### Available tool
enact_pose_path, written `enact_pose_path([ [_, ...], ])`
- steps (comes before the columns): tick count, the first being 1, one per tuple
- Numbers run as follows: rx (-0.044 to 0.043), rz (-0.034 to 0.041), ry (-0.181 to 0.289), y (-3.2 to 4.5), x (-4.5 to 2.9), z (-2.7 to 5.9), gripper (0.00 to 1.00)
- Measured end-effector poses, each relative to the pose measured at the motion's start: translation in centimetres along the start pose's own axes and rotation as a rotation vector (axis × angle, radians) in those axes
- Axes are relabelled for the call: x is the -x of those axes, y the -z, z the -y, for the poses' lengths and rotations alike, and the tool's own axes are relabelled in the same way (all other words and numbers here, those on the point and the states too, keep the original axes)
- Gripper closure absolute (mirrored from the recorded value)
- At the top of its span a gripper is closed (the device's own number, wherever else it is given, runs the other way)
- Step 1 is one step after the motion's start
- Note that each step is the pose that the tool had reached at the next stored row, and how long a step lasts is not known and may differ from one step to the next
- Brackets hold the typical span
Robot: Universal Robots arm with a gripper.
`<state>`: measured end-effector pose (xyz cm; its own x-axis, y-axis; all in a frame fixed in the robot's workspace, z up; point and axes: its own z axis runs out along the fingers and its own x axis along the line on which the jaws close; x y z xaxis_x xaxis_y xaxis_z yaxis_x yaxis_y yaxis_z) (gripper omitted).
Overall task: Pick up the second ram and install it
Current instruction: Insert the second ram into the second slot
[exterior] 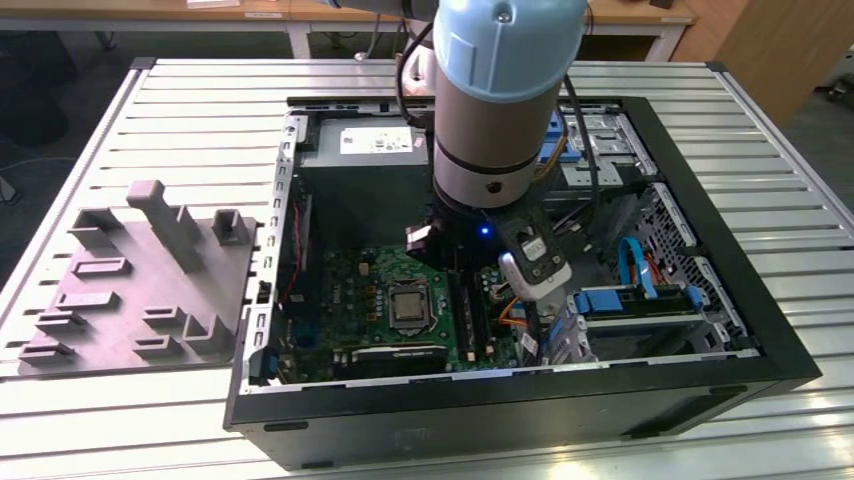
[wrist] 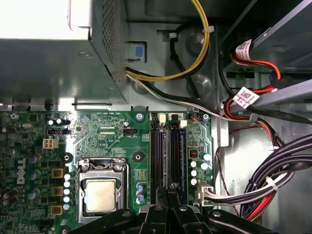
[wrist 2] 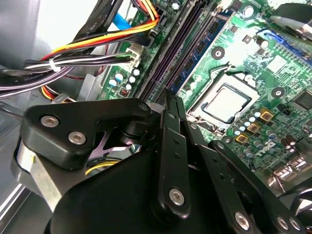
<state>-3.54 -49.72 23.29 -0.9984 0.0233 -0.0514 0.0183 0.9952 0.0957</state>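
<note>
The black pincer (wrist 2: pixel 170 97) is clenched, tips pressed together in both wrist views; whether anything thin sits between them I can't make out. Just past the tips, a long, thin blue-green memory stick (wrist 2: pixel 202 53) with black chips stands on edge among the long black slots (wrist: pixel 157 156). Its long axis runs along them, pointing toward the grey metal power supply box (wrist: pixel 48 68). Beyond are the green motherboard (wrist: pixel 107 129), the black computer case (exterior: pixel 507 410) and the slatted metal desk (exterior: pixel 200 100).
</note>
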Motion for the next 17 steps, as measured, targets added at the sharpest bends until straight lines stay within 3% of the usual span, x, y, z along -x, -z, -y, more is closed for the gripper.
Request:
enact_pose_path([
  [17, 0.0002, 0.0001, 0.0, -0.24, -0.01, -0.08, 0.89],
])
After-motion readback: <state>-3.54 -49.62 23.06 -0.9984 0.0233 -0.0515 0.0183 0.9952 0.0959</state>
